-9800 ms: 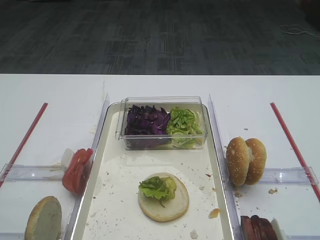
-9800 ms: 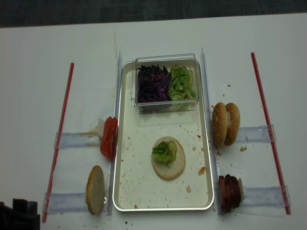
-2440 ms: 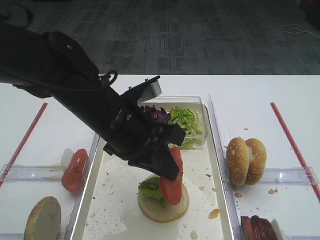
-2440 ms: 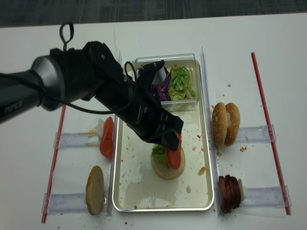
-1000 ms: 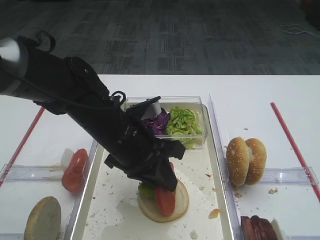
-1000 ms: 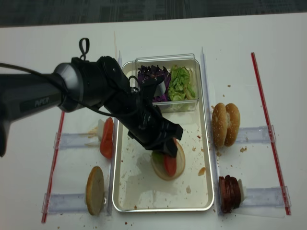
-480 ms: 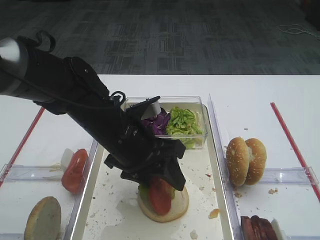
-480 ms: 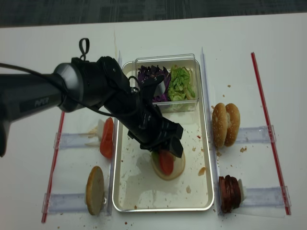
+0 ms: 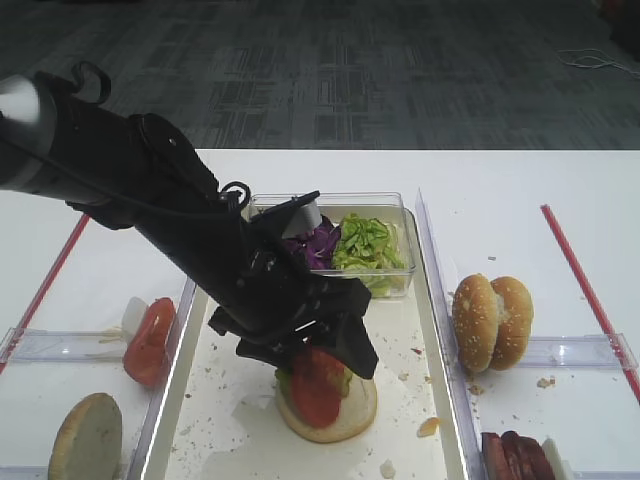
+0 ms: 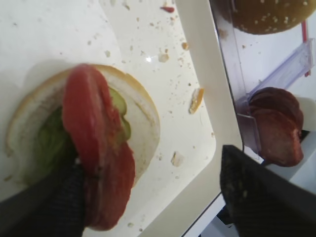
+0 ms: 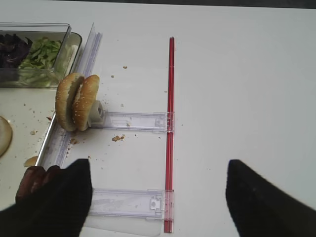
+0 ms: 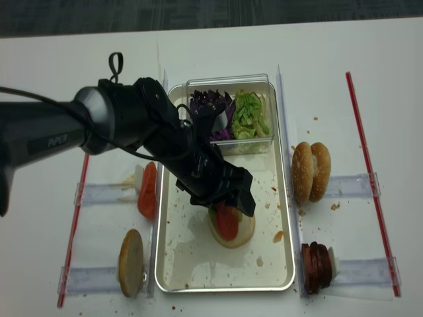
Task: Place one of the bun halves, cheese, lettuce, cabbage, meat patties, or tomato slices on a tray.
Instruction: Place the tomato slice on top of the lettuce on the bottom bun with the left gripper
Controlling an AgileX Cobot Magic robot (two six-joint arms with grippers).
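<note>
A red tomato slice (image 9: 317,385) (image 10: 94,148) lies on lettuce (image 10: 49,148) atop a flat bun half (image 9: 355,405) (image 12: 243,228) in the cream tray (image 9: 165,400) (image 12: 158,264). My left gripper (image 9: 310,352) (image 10: 153,197) hovers just over it, open; the slice leans against one finger and the other stands well clear. My right gripper (image 11: 158,197) is open over bare table with nothing between its fingers. No cheese is in view.
A clear box (image 9: 385,205) at the tray's far end holds purple cabbage (image 9: 315,242) and lettuce (image 9: 365,245). Left of the tray are tomato slices (image 9: 150,340) and a bun half (image 9: 88,438). On the right are sesame buns (image 9: 492,322) (image 11: 76,101) and meat patties (image 12: 316,266) (image 10: 276,123).
The left jaws have opened wide and let go of the tomato slice, which has settled onto the lettuce and bun. The arm has moved across and down.
</note>
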